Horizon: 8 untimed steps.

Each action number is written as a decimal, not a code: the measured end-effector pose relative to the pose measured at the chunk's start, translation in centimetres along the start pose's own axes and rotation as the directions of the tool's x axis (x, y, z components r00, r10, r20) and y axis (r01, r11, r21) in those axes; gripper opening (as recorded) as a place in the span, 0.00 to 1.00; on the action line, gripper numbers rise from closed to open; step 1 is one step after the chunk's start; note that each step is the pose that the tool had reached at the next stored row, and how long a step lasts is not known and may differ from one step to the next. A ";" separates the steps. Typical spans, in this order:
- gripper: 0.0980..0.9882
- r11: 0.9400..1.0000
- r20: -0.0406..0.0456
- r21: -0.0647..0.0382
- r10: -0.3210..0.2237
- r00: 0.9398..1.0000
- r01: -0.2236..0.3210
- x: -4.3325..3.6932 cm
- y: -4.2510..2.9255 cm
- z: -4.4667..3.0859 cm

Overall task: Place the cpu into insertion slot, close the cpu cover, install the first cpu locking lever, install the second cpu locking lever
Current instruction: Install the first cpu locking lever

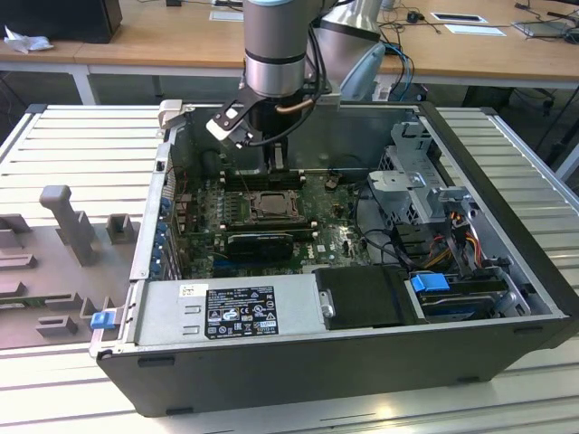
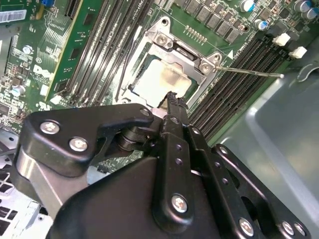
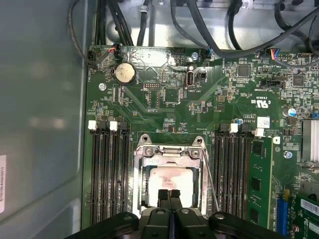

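Nearest to us in the first wrist view is the black gripper (image 3: 168,195). Its two fingers are pressed together, and we see nothing between them. The tips sit over one edge of the chip (image 3: 172,178); we cannot tell whether they touch it.

The chip lies flat, silvery face up, inside the socket (image 3: 138,164) on the green board (image 3: 164,109). It is not quite square, so it has a slightly longer side. Its edges run in line with the black memory slots (image 3: 107,174) on either side.

The cover (image 3: 169,152), a silvery frame, appears to lie down around the chip, so we judge the first two steps done.

A thin wire lever (image 3: 210,179) runs along one side of the socket. In the second wrist view it slants out over the memory slots, so we judge it not latched. The lever work seems left to do.

In the exterior view, the arm reaches down into an open computer case (image 1: 298,380) on a slatted table (image 1: 81,145).
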<state>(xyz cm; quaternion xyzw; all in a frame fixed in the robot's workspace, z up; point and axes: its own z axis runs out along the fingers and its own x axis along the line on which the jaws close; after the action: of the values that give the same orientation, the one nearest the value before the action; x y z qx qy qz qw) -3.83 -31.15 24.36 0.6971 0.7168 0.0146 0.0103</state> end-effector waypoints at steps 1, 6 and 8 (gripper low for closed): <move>0.01 1.000 0.000 0.000 0.000 1.000 0.000 0.00 0.01 -0.24; 0.01 1.000 0.001 0.000 0.000 1.000 0.000 0.01 0.07 -1.99; 0.01 1.000 0.003 0.000 0.000 1.000 0.000 0.01 0.10 -2.76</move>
<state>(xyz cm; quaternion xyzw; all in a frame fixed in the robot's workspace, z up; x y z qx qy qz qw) -3.83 -31.15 27.13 0.6970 0.7168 0.0135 0.0114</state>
